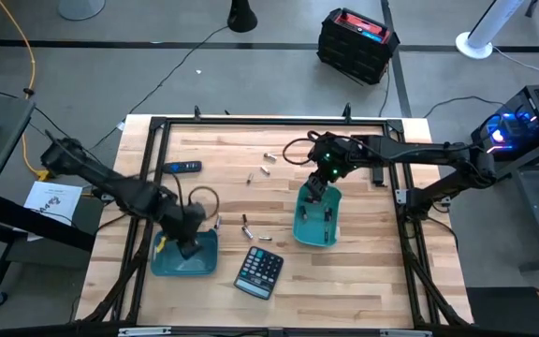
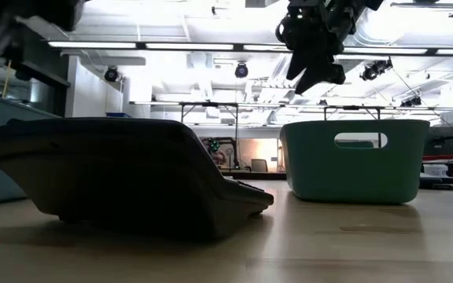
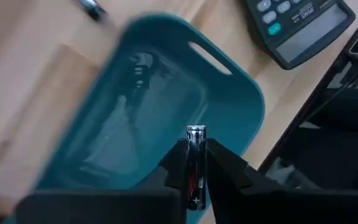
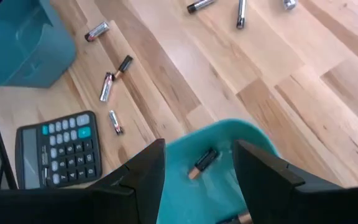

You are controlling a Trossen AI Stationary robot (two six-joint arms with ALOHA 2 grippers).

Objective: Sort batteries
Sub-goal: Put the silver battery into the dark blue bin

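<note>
The left gripper point(image 3: 196, 180) pinches a small, stiff, likely slippery battery point(image 3: 195, 163) around its middle above the bin point(image 3: 104, 112), while the right gripper point(image 4: 197, 165) hangs partly open and empty.

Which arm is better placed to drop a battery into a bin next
Left. Its end effector is shut on a battery directly above the left bin. The right end effector is open and empty over the right bin.

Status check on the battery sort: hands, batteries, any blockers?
Left hand shut on a battery over the left bin. Right hand open above the right bin. Loose batteries on table, calculator clear.
</note>
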